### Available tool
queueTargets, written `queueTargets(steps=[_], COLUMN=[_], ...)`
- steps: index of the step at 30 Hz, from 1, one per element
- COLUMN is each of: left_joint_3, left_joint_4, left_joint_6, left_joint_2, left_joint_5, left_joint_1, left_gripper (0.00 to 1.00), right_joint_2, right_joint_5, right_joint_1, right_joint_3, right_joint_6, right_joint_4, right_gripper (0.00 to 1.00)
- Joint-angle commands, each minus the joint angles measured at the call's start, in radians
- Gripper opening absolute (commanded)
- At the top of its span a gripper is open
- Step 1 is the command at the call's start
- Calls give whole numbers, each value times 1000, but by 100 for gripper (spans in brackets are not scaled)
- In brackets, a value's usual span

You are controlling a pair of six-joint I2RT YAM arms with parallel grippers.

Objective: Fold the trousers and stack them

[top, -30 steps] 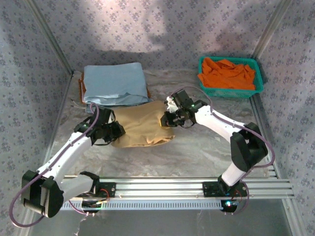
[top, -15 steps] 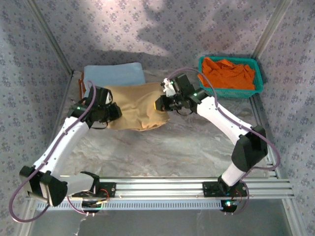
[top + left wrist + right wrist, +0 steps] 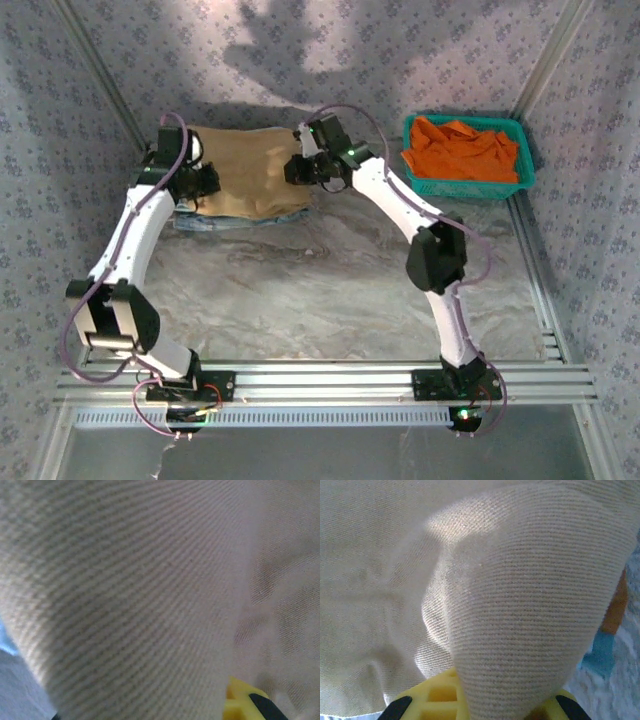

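Robot test cell, patterned cloth walls, aluminium rail, marbled tabletop

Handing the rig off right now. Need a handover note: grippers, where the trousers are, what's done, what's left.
Left gripper: shut on the left edge of the trousers.
Right gripper: shut on their right edge.
Trousers: folded, held in the air over the light blue folded cloth at the far left of the table.
Done: the fold.
Left: place them on the stack, open both grippers, back the arms off, and check that the fold holds.
The orange garment sits in the green basket, far right.
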Motion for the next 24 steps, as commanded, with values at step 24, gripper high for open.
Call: queueTargets(steps=[24], left_joint_3=[120], left_joint_4=[201], left_joint_6=[32], left_joint_2=[266], left_joint_5=[101], left_joint_1=[215], left_gripper=[0], right_joint_2=[481], right_joint_5=[53], right_joint_1=[-56], right_joint_3=[531], right_joint_6=[45], right_joint_4=[167], right_gripper=[11])
